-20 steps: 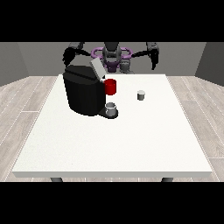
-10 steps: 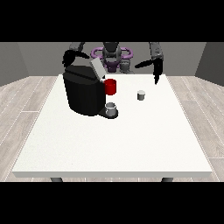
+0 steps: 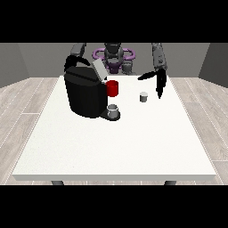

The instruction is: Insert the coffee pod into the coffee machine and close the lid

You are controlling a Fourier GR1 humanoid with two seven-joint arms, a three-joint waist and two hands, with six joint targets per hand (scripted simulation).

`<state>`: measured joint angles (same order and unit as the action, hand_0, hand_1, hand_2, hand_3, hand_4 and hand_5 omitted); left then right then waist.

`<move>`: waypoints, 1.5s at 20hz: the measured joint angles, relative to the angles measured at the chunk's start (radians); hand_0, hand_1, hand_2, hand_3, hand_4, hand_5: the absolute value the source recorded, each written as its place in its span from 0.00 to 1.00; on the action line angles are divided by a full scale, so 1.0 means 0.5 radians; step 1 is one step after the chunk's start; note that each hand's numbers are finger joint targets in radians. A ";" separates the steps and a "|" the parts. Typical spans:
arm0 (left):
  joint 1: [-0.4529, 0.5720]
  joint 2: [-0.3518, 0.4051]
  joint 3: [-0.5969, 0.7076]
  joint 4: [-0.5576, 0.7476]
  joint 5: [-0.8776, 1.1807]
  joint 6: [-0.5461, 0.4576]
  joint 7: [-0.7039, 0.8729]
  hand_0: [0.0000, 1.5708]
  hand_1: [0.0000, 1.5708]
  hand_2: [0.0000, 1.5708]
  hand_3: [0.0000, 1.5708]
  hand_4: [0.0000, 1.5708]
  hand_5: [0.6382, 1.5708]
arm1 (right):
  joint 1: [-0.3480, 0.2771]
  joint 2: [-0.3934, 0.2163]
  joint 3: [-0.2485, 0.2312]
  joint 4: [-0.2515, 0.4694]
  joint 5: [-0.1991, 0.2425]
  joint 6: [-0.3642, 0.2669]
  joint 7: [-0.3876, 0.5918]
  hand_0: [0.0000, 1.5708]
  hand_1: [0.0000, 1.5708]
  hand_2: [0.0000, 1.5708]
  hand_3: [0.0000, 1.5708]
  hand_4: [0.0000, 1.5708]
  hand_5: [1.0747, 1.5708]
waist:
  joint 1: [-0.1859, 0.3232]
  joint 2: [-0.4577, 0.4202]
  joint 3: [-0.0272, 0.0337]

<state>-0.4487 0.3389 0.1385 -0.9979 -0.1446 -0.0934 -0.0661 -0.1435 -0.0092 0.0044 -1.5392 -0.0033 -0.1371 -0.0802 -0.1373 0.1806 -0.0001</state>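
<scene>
The hand at the view's right (image 3: 159,83) hangs above the surface (image 3: 116,147), on the far side of the coffee machine (image 3: 84,93) from the viewer's left, with its fingers straight and pointing down and the thumb spread out toward the machine. It holds nothing. Its fingertips are near the coffee pod (image 3: 143,96) but apart from it, slightly beyond and to the outer side.

The coffee pod, a small grey cylinder, stands upright on the surface, well apart from the coffee machine, on the side of the machine's brewing end. It has not been picked up.

The hand at the view's left (image 3: 71,62) shows only partly, behind the top of the coffee machine; whether its fingers are spread or curled cannot be determined.

The coffee machine is a black body standing on the surface. Its lid (image 3: 99,70), a pale grey flap, stands raised and tilted at the top. A red part (image 3: 113,88) projects from the machine's front on the pod's side, and a grey cup (image 3: 113,111) sits on the drip base directly below it.

Assessment of progress: the task appears to be at its opening step. The lid is already up, so the machine seems ready to receive the pod. Outstanding, by my judgement: grasp the pod, carry it to the machine, seat it, and lower the lid. None of these is yet done.

Markings: no brand, label or writing is legible on the machine, the pod or the cup.
</scene>
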 measured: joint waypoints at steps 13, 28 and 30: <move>-0.182 -0.019 -0.119 0.380 -0.302 0.086 -0.017 0.48 0.48 0.52 0.33 0.00 1.00 | -0.130 -0.050 -0.047 0.228 0.050 -0.046 0.079 0.00 0.00 0.00 0.00 0.23 1.00 | 0.022 -0.002 0.000; -0.286 0.050 -0.204 0.712 -0.673 0.367 -0.235 0.44 0.44 0.54 0.41 0.18 1.00 | -0.156 -0.027 0.013 0.178 0.080 -0.063 0.159 0.00 0.00 0.00 0.00 0.31 1.00 | -0.055 0.044 0.002; -0.295 0.028 -0.204 0.740 -0.706 0.434 -0.252 0.53 0.53 0.62 0.47 0.25 1.00 | -0.135 -0.023 0.011 0.179 0.079 -0.064 0.152 0.00 0.00 0.00 0.00 0.33 1.00 | -0.060 0.034 0.002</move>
<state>-0.5963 0.3531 0.0366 -0.6281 -0.4978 0.1237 -0.1921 -0.2112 -0.0206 0.0099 -1.4499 0.0360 -0.1692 -0.0042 -0.1671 0.1975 0.0008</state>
